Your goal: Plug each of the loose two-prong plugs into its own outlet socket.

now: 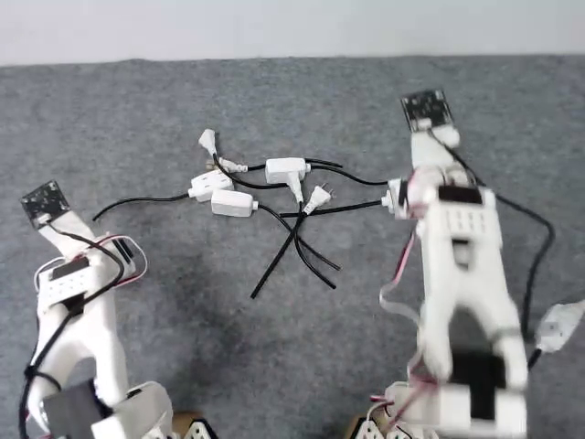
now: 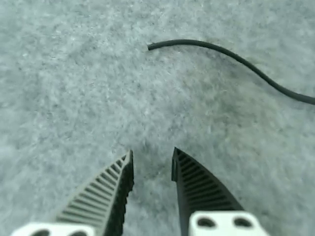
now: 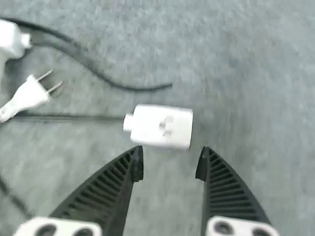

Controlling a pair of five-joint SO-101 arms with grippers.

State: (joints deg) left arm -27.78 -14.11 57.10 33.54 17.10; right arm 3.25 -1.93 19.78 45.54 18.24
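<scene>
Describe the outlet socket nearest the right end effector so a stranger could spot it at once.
On the grey table, go to the right arm, right of the tangle of black cords. Just ahead of the right end effector lies a white outlet socket. Unlike the other sockets clustered mid-table, it lies alone at the tangle's right edge.

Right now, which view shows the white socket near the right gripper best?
The right wrist view: the socket lies close, ahead of the right gripper. In the high view the socket is far off, beside the arm. The left wrist view faces carpet and cable.
</scene>
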